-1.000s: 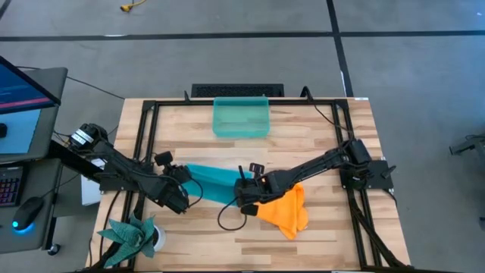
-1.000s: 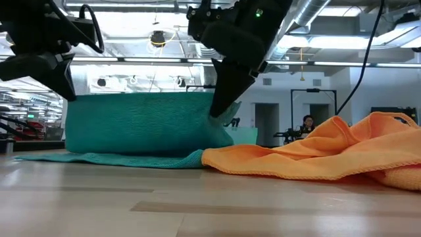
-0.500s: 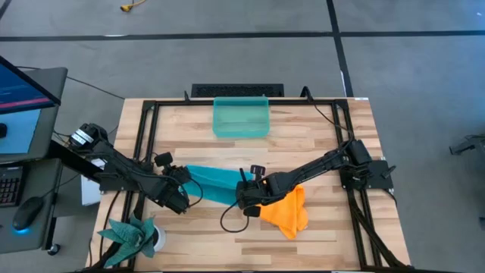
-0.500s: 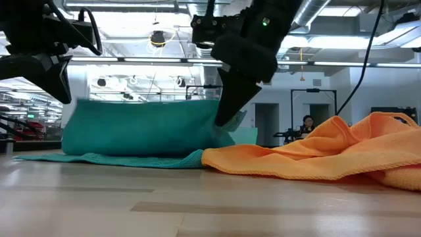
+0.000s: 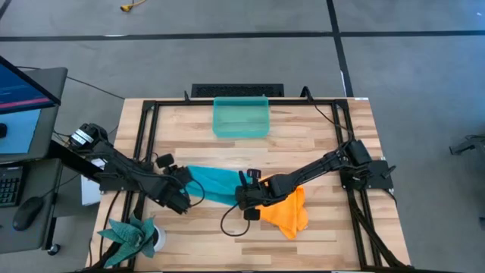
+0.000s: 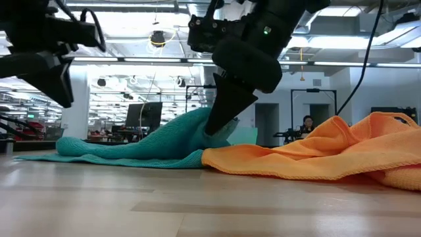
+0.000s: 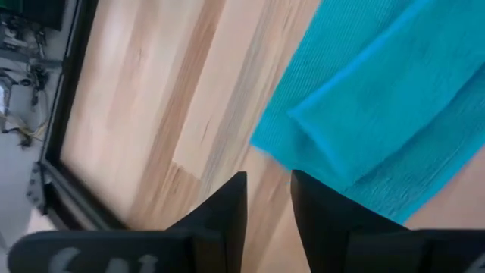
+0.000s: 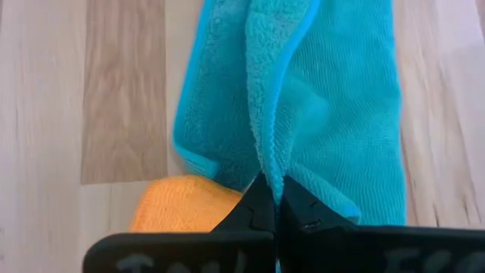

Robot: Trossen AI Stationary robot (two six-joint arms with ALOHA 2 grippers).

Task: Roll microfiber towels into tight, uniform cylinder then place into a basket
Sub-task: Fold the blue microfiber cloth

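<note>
Near the table's (image 5: 318,136) middle, fleecy teal-blue towel (image 5: 216,184) pinched by shut right gripper (image 5: 244,199), clear of parted, empty left gripper (image 5: 182,199); crumpled orange-yellow towel (image 5: 286,211) alongside

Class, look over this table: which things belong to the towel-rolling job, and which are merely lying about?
Part of the job:
- teal towel, pinched by the right tool
- orange towel
- basket
- left tool, near the teal towel's edge, holding nothing

Lying about:
- potted plant
- keyboard and mouse on the side desk
</note>
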